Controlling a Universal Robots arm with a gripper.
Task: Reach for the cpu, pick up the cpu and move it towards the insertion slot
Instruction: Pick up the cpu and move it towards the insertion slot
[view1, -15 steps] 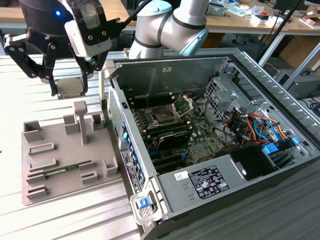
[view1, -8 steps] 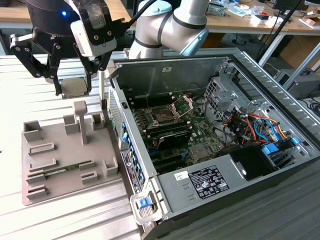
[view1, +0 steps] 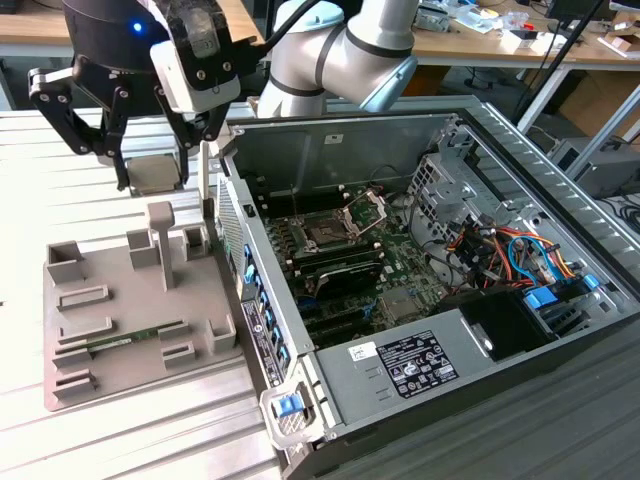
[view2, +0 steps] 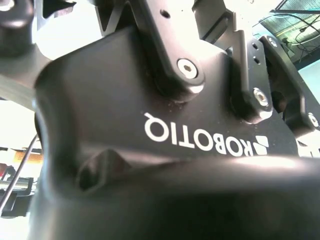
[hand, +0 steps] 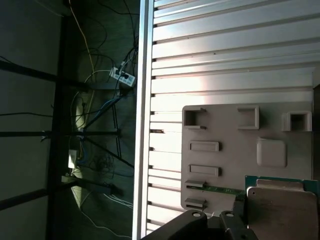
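Exterior view: gripper (view1: 155, 186) clenched on the cpu (view1: 155, 170), outside the computer case (view1: 330, 150). Insertion slot (view1: 325, 234) and a white printed label (view1: 417, 362) sit inside the case.
Second wrist view: gripper body with white lettering.
First wrist view: cpu over the grey tray (hand: 225, 130).

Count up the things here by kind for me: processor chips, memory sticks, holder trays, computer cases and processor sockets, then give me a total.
cpu: 1
memory stick: 1
grey holder tray: 1
computer case: 1
insertion slot: 1
Total: 5
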